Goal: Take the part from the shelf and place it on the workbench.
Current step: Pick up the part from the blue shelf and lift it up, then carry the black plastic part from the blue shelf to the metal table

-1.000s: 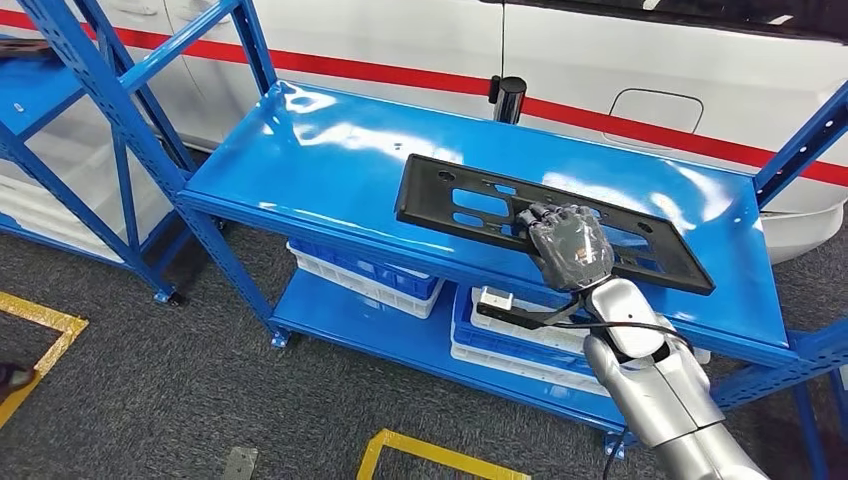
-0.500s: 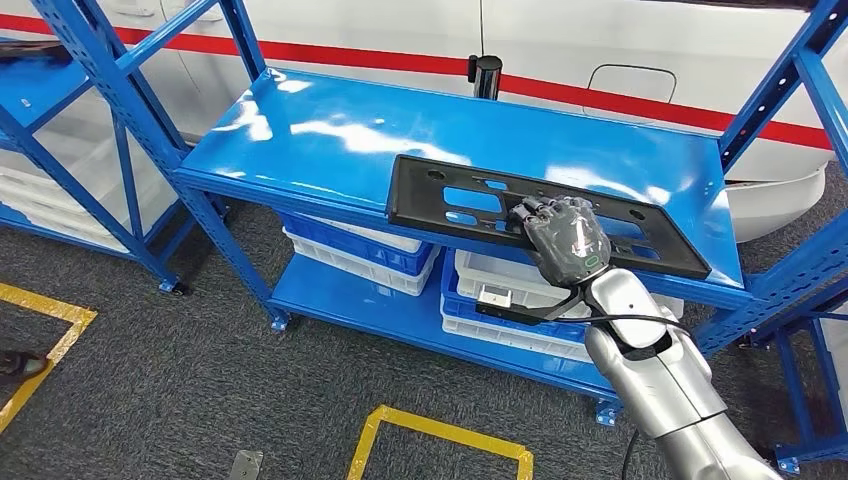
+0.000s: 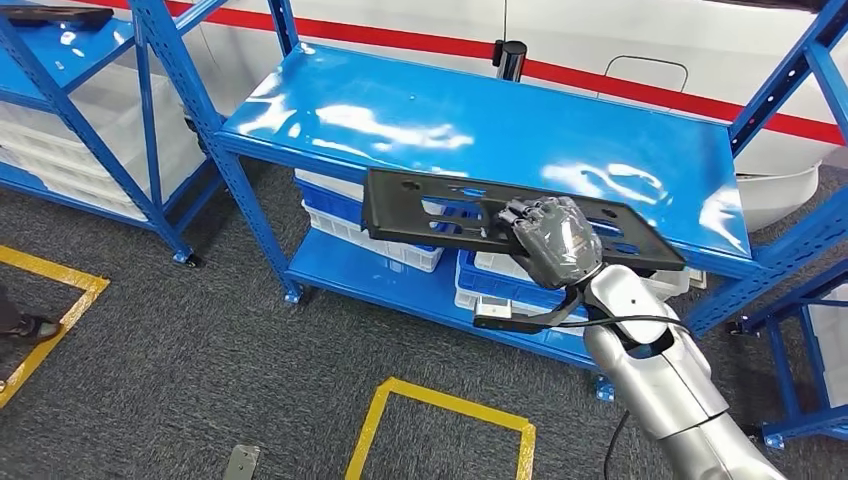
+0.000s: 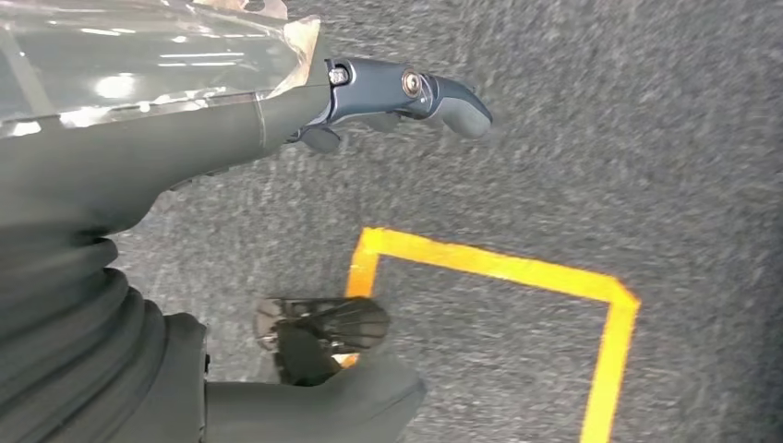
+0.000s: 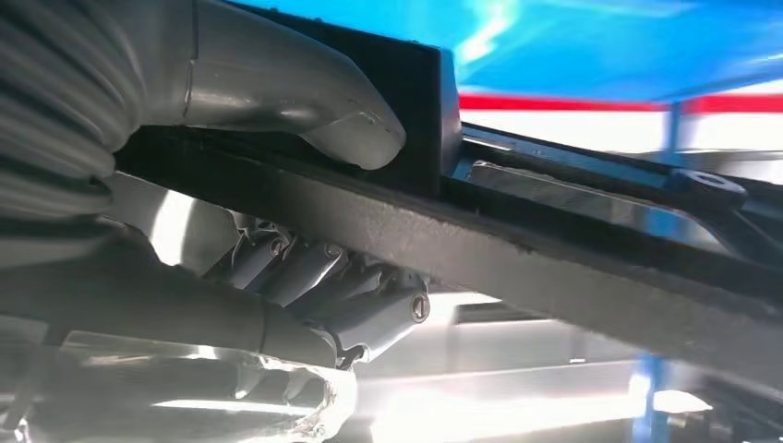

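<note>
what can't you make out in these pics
- Head view: the middle of the black part is covered by the right hand.
- Right wrist view: the part's ends run off the picture edges.
- Left wrist view: the left hand's other fingers sit behind its cover.
- Workbench: cannot be identified.

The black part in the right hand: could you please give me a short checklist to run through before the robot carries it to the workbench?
1. Right hand grips the black part, thumb on one face, fingers on the other: ok.
2. Part clear of the shelf top: ok.
3. Part level: not ok, slightly tilted.
4. Left hand holds nothing: ok.
5. Workbench in sight: not ok.
</note>
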Robot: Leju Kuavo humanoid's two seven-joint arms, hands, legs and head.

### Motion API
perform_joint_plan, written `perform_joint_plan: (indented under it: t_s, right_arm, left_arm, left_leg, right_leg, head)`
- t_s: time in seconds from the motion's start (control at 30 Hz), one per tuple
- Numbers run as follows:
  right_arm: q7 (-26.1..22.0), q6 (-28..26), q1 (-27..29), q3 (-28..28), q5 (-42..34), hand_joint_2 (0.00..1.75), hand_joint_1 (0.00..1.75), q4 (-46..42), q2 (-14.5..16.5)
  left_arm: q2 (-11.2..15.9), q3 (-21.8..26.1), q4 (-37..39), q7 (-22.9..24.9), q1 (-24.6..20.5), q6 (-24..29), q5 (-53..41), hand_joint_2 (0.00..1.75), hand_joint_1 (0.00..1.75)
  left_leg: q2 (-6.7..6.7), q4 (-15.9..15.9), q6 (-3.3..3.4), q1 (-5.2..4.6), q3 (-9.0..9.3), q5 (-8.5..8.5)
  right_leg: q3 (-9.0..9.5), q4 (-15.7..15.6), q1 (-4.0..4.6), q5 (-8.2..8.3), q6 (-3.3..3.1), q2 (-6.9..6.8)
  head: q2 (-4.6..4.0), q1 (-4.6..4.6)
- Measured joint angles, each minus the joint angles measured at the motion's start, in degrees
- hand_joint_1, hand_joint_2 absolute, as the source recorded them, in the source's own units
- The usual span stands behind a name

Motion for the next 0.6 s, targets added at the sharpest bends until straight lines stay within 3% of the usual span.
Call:
perform_joint_plan:
  t_s: [0.03, 0.1, 0.17, 0.2, 0.23, 0.3, 0.33, 0.4, 0.43, 0.47, 0.5, 0.53, 0.6]
  right_arm:
    - [-1.0, 0.4, 0.1, 0.4, -1.0, 1.75, 1.62, -0.4, 0.0]
    - [-1.9, 0.8, 0.1, 1.1, -1.7, 1.75, 1.62, -1.3, 0.0]
    - [-2.0, 0.8, -0.1, 1.6, -1.9, 1.75, 1.62, -2.3, 0.0]
    - [-1.9, 0.9, -0.3, 1.8, -1.9, 1.75, 1.62, -2.6, 0.0]
    - [-1.9, 0.9, -0.4, 1.9, -1.9, 1.75, 1.62, -2.8, 0.0]
    - [-1.7, 0.9, -0.6, 2.3, -1.9, 1.75, 1.62, -2.9, 0.0]
    - [-1.7, 0.9, -0.6, 2.4, -1.9, 1.75, 1.62, -2.9, 0.0]
    - [-1.6, 0.8, -0.8, 2.6, -1.8, 1.75, 1.62, -2.9, 0.0]
    - [-1.5, 0.8, -0.8, 2.7, -1.8, 1.75, 1.62, -2.9, -0.1]
    - [-1.5, 0.8, -0.8, 2.8, -1.7, 1.75, 1.62, -2.9, -0.1]
    - [-1.4, 0.8, -0.8, 2.8, -1.7, 1.75, 1.62, -2.9, -0.2]
    - [-1.4, 0.8, -0.8, 2.9, -1.7, 1.75, 1.62, -2.9, -0.3]
    - [-1.3, 0.8, -0.8, 2.8, -1.8, 1.75, 1.62, -2.9, -0.5]
  left_arm:
    - [0.0, 0.0, 0.0, 0.0, 0.0, -0.1, 0.0, 1.75, 0.0]
    - [0.0, 0.0, 0.0, 0.1, 0.0, -0.1, -0.1, 1.75, 0.0]
    - [0.0, 0.0, 0.0, 0.2, 0.0, 0.0, -0.2, 1.75, 0.0]
    - [0.0, 0.0, 0.0, 0.2, 0.0, 0.1, -0.3, 1.75, 0.0]
    - [0.0, 0.0, 0.0, 0.2, 0.0, 0.1, -0.4, 1.75, 0.0]
    - [0.0, 0.0, 0.0, 0.2, 0.1, 0.3, -0.5, 1.75, 0.0]
    - [0.0, 0.0, 0.0, 0.2, 0.2, 0.4, -0.5, 1.75, 0.0]
    - [0.0, 0.0, 0.0, 0.0, 0.3, 0.5, -0.5, 1.75, 0.0]
    - [0.0, 0.0, 0.0, -0.1, 0.3, 0.5, -0.5, 1.75, 0.0]
    - [0.0, 0.0, 0.0, -0.2, 0.3, 0.5, -0.5, 1.75, 0.0]
    - [0.0, 0.0, 0.0, -0.3, 0.2, 0.5, -0.5, 1.75, 0.0]
    - [0.0, 0.0, 0.0, -0.4, 0.2, 0.5, -0.5, 1.75, 0.0]
    - [0.0, 0.0, 0.0, -0.4, 0.2, 0.5, -0.5, 1.75, 0.0]
  left_leg:
    - [0.02, 0.0, -0.05, -0.11, -0.99, 0.76]
    - [0.01, 0.2, -0.26, -0.3, -2.71, 2.19]
    - [-0.06, 0.5, -0.69, -0.56, -3.9, 3.41]
    - [-0.06, 0.6, -0.95, -0.61, -4.21, 4.0]
    - [-0.06, 0.5, -1.26, -0.62, -4.4, 4.61]
    - [-0.19, 0.4, -1.98, -0.42, -4.83, 4.86]
    - [-0.28, 1.3, -2.43, -0.25, -5.38, 3.38]
    - [-0.4, 6.8, -3.43, 0.26, -7.3, -2.65]
    - [-0.4, 10.9, -3.93, 0.54, -8.32, -5.64]
    - [-0.39, 14.9, -4.37, 0.84, -9.02, -7.37]
    - [-0.38, 17.6, -4.72, 1.14, -9.05, -7.63]
    - [-0.36, 18.3, -5.0, 1.46, -8.04, -6.64]
    - [-0.36, 13.7, -5.37, 2.03, -2.82, -4.16]
  right_leg:
    - [1.23, 0.2, 0.03, 0.72, 0.54, 0.0]
    - [6.71, -5.2, 0.15, 2.7, 1.1, -0.01]
    - [12.96, -13.9, 0.61, 2.07, 0.53, 0.01]
    - [14.6, -16.7, 0.84, 1.37, 0.11, 0.06]
    - [15.14, -18.2, 1.12, 0.99, -0.27, 0.1]
    - [14.3, -18.4, 0.65, 1.87, -1.15, 0.05]
    - [13.89, -18.4, 0.35, 2.59, -1.75, -0.06]
    - [12.52, -18.5, -0.06, 4.29, -2.53, -0.23]
    - [11.66, -18.4, -0.08, 5.1, -2.67, -0.25]
    - [10.71, -18.3, -0.09, 5.86, -2.55, -0.25]
    - [9.77, -18.2, -0.12, 6.56, -2.37, -0.25]
    - [8.85, -18.1, -0.18, 7.19, -2.12, -0.25]
    - [7.28, -17.7, -0.37, 8.29, -1.48, -0.23]
  head:
    - [0.0, 0.04]
    - [0.0, 0.03]
    - [-0.01, -0.04]
    - [-0.01, -0.1]
    - [-0.01, -0.17]
    - [0.0, -0.21]
    - [0.0, -0.28]
    - [0.0, -0.46]
    - [0.0, -0.55]
    - [0.0, -0.56]
    - [0.0, -0.56]
    - [0.0, -0.56]
    - [0.0, -0.58]
